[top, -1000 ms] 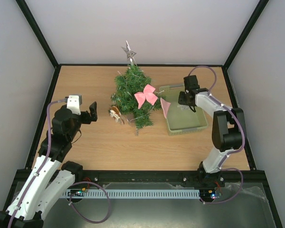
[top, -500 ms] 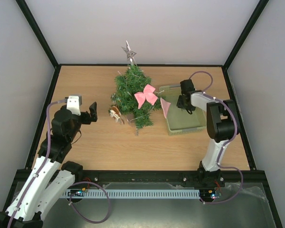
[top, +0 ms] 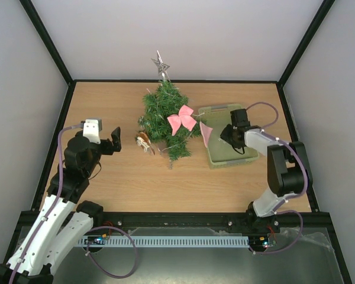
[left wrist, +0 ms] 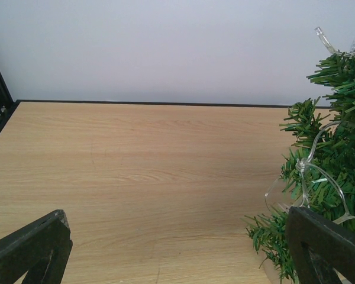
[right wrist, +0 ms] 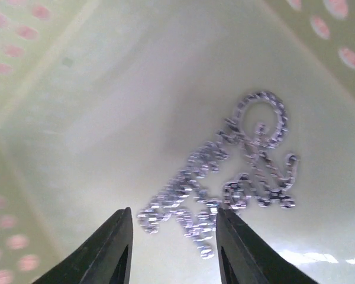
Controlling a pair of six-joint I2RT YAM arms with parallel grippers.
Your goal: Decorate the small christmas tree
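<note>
Inspection, both arms.

My right pincer [top: 231,135] is down inside the pale green basket [top: 228,163], which sits on the right half of the table [top: 106,106]. In the wrist view its fingers [right wrist: 115,248] stand partly apart over the basket floor and are not closed on anything. A silver glitter ornament [right wrist: 242,171] lies flat on that floor, and its lower end reaches into the gap between the two tips. Whether either tip touches it I cannot tell, as the view is blurred there.

My left pincer [top: 111,142] hangs above the left side of the table, jaws spread wide, nothing between them. It points toward the small christmas tree [top: 163,112], near it but apart.

The tree is at mid-table toward the back wall, between my two arms and just beside the basket's left edge. On it:
- a silver star [top: 161,64] at the tip, showing against the back wall
- a pink bow [top: 181,118] on the right-hand branches
- a clear light string [left wrist: 307,177] threaded through the needles

A small brown-and-white ornament [top: 144,142] lies on the table at the tree's lower left, between the tree and my left pincer. A pink piece [top: 206,135] rests against the basket's left rim — what it is I cannot make out.
</note>
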